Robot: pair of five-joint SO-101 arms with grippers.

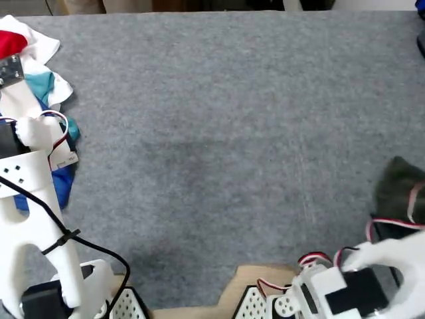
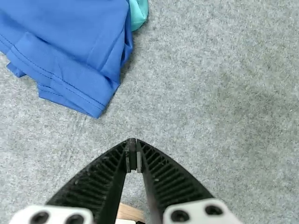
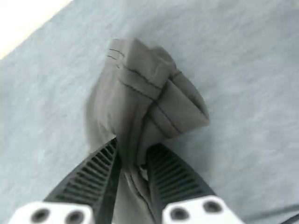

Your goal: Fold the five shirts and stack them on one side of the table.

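**Shirts at both side edges of the grey felt-covered table (image 1: 219,133)**

We see a dark grey cloth shirt (image 3: 145,93) held bunched and creased above the felt. The right gripper (image 3: 133,150) has its ribbed black fingers clenched on a fold of it. In the high view this shirt is at the table's right edge, just past the white right arm (image 1: 358,286).

At the opposite, left edge we find a loose heap. A white cloth shirt (image 1: 36,40) lies at the far corner with a red cloth garment (image 1: 10,43) on it. A teal cloth shirt (image 1: 40,83) comes next. A bright blue cloth shirt (image 2: 70,51) lies on the side towards the arms' bases. The white left arm (image 1: 33,199) stands over this heap.

The left gripper (image 2: 132,156) has its fingers pressed together at the tips, grasping nothing. It is over bare felt, near the hemmed corner of the blue shirt but apart from it. A bit of the teal shirt peeks out beside the blue one.
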